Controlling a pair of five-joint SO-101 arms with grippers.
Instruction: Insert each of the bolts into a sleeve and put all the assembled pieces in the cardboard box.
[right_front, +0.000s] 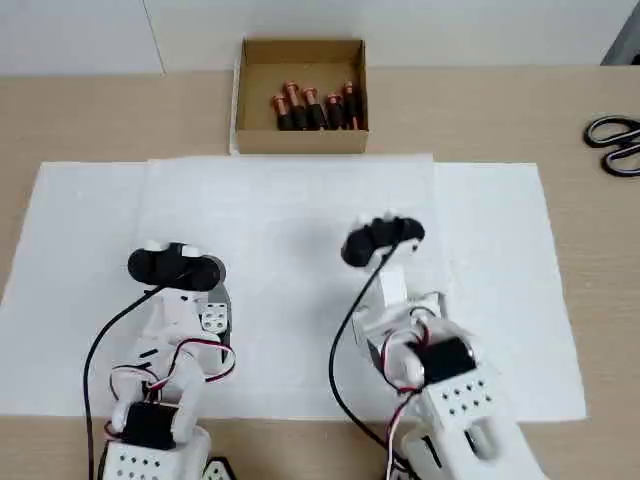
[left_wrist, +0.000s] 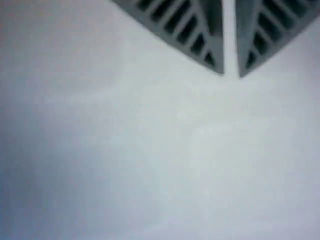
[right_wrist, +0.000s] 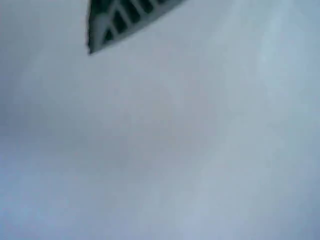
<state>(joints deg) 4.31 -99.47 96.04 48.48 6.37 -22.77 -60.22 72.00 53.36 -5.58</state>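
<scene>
- In the cardboard box (right_front: 300, 141): assembled pieces (right_front: 315, 108) lie side by side.
- Left end effector (left_wrist: 230, 70): jaws together over white sheet (left_wrist: 150, 160).
- Right end effector (right_wrist: 100, 40): state cannot be told.

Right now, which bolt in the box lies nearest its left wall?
The bolt ending the row on the left; the others lie farther right in the box.

Scissors (right_front: 613, 144): handles alone inside right edge, blades cut off. Pieces (right_front: 315, 108) in box (right_front: 250, 95): too small to count surely, or to tell bolt from sleeve. Both arms (right_front: 165, 330): bases cut at bottom edge. Left gripper (left_wrist: 231, 74): blurred, cut by frame edge, tips nearly together. Right gripper (right_wrist: 107, 30): blurred, mostly out of frame.
</scene>
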